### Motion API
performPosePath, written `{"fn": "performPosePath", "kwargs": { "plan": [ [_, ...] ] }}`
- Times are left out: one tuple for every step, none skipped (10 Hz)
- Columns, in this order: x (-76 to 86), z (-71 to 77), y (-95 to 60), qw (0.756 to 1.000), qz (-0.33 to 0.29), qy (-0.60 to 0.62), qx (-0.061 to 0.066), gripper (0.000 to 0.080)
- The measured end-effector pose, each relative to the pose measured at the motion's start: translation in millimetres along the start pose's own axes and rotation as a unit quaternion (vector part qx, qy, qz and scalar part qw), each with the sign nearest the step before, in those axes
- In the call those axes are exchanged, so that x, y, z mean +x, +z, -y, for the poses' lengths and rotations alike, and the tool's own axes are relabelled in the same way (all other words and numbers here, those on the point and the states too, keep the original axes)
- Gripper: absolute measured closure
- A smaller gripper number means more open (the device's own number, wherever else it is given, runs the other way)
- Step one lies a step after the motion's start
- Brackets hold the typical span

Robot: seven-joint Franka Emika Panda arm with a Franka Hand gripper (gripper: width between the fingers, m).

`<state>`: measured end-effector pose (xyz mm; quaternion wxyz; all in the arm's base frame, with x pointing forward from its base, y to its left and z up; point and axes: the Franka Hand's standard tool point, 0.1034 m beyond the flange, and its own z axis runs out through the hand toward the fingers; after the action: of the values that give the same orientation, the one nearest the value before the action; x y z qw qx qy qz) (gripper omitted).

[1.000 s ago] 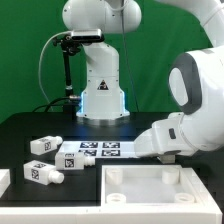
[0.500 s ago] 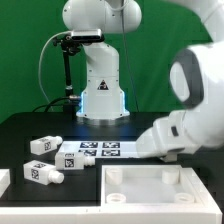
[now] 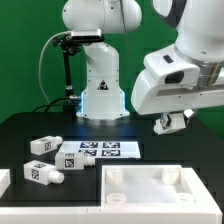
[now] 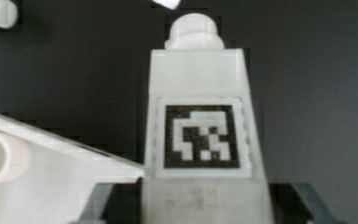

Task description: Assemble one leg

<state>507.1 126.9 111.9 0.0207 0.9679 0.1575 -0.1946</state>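
Observation:
My gripper [image 3: 170,123] hangs in the air above the table, over the far right of the large white panel [image 3: 150,186]. In the wrist view the gripper [image 4: 202,206] is shut on a white leg [image 4: 202,100]. The leg has a black-and-white tag on its face and a rounded peg at its far end, and it points away from the fingers [image 4: 115,200]. A corner of the panel [image 4: 43,150] shows beside the held leg. Three more legs [image 3: 45,144] [image 3: 41,172] lie on the black table at the exterior view's left.
The marker board [image 3: 100,151] lies flat behind the panel. A second white arm base [image 3: 100,80] stands at the back centre. A white part [image 3: 3,181] shows at the left edge.
My gripper was low beside the panel's far right corner. It has risen well above the table, and the arm's body has moved up in the exterior view.

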Motion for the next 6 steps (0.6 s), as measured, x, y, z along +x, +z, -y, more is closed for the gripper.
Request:
{"fn": "performPosePath", "kwargs": {
  "plan": [
    [2.6, -1.3, -2.6, 0.999, -0.041, 0.001, -0.002, 0.0514],
    [3.8, -2.3, -5.7, 0.998, -0.063, -0.005, 0.002, 0.0514],
    [18.2, -11.0, -22.0, 0.995, -0.095, -0.018, 0.021, 0.0512],
    [34.2, -23.8, -41.4, 0.992, -0.123, -0.027, 0.032, 0.0512],
    [52.8, -36.0, -59.4, 0.984, -0.170, -0.042, 0.031, 0.0512],
    [64.1, -43.8, -73.1, 0.974, -0.220, -0.049, 0.020, 0.0512]
  ]
}}
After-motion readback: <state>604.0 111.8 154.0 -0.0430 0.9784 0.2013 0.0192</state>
